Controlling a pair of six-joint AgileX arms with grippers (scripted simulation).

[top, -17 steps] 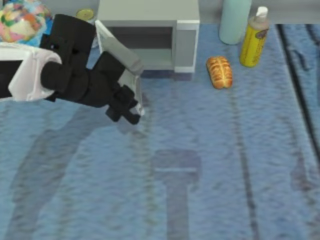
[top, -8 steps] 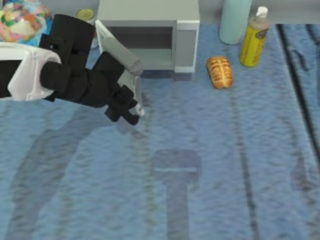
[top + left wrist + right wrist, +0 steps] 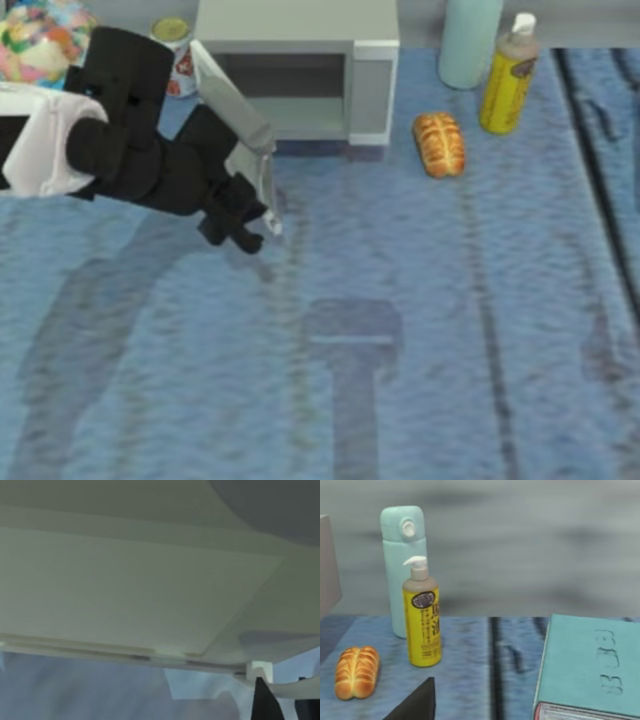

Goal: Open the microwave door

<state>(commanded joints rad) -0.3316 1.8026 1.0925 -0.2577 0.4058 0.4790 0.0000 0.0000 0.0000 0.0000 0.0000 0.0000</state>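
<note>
The light-grey microwave [image 3: 300, 20] stands at the back of the table with its cavity showing. The microwave door [image 3: 235, 110] is swung out toward the front left, hinged at its left edge. My left gripper [image 3: 258, 222] is at the door's free edge, shut on it. In the left wrist view the door [image 3: 125, 590] fills most of the picture, and the left gripper [image 3: 285, 705] has its dark fingers on either side of the white edge piece. My right arm is out of the top view; only a dark piece of the right gripper [image 3: 415, 705] shows in the right wrist view.
A bread roll [image 3: 439, 143], a yellow pump bottle [image 3: 507, 85] and a teal flask [image 3: 468, 40] stand right of the microwave. A colourful ball [image 3: 40, 40] and a can [image 3: 175, 45] sit at the back left. A teal book [image 3: 590, 665] lies near the right arm.
My left gripper has moved a little to the left with the door's edge, and the door has swung slightly wider. The can behind the arm now shows more.
</note>
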